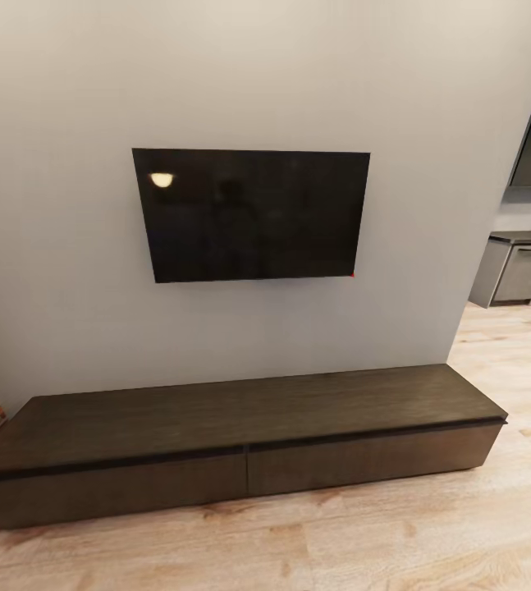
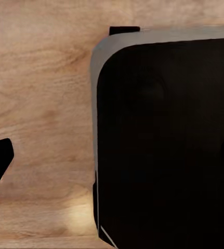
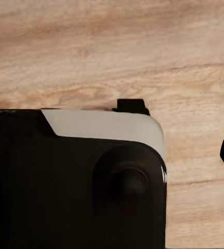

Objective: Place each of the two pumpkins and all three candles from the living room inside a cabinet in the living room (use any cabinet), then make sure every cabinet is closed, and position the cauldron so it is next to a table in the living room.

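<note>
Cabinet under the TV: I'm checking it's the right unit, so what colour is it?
Dark-brown wood cabinet, both drawer fronts shut; the head view shows it best.

A dark television [image 1: 251,215] hung on the grey wall [image 1: 68,246]. Pale wood floor [image 1: 380,542] lay near, with grey kitchen units [image 1: 521,271] far right.
</note>
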